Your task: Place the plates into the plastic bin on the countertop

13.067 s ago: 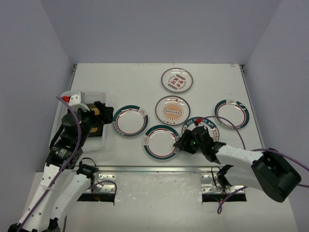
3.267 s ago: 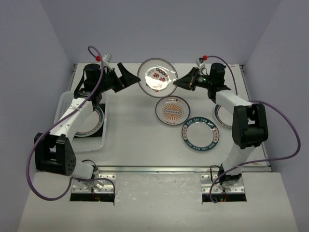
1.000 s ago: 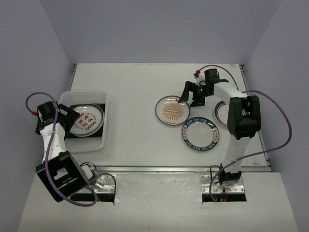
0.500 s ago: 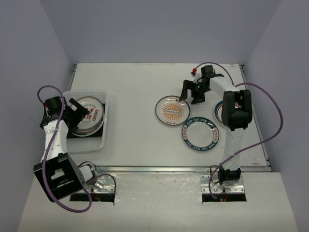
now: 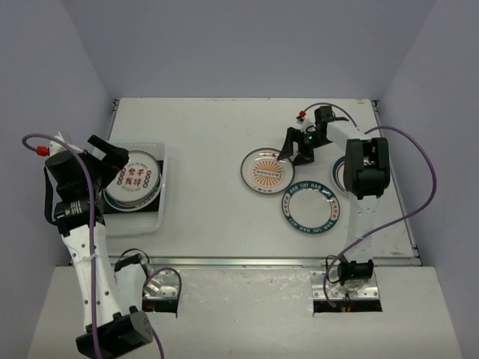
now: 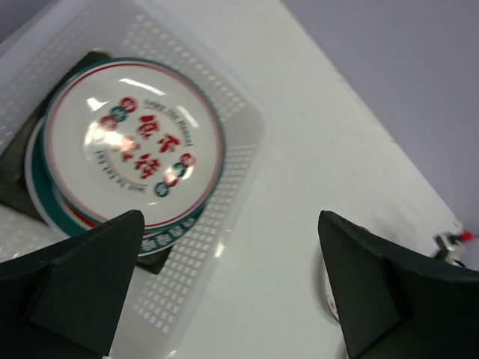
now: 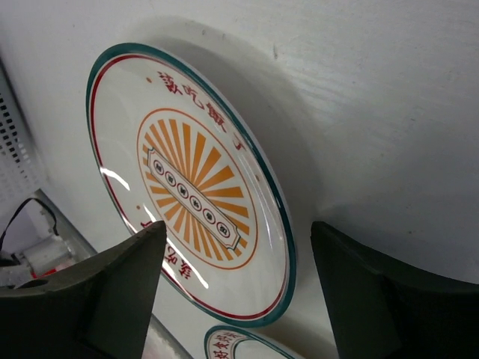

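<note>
The plastic bin stands at the left of the countertop and holds a stack of plates. A round white plate with red motifs lies on top; it also shows in the left wrist view, over green-banded plates and a dark square plate. My left gripper is open and empty above the bin's left side. My right gripper is open and empty, just right of the orange sunburst plate, whose near rim lies between its fingers in the right wrist view.
A blue-banded plate lies in front of the sunburst plate, its edge showing in the right wrist view. Another green-banded plate lies partly under the right arm. The bin's perforated wall is below the left gripper.
The left arm has drawn back from the bin with open, empty jaws; the red-motif plate now lies flat on the stack. The right gripper has moved over beside the sunburst plate.
</note>
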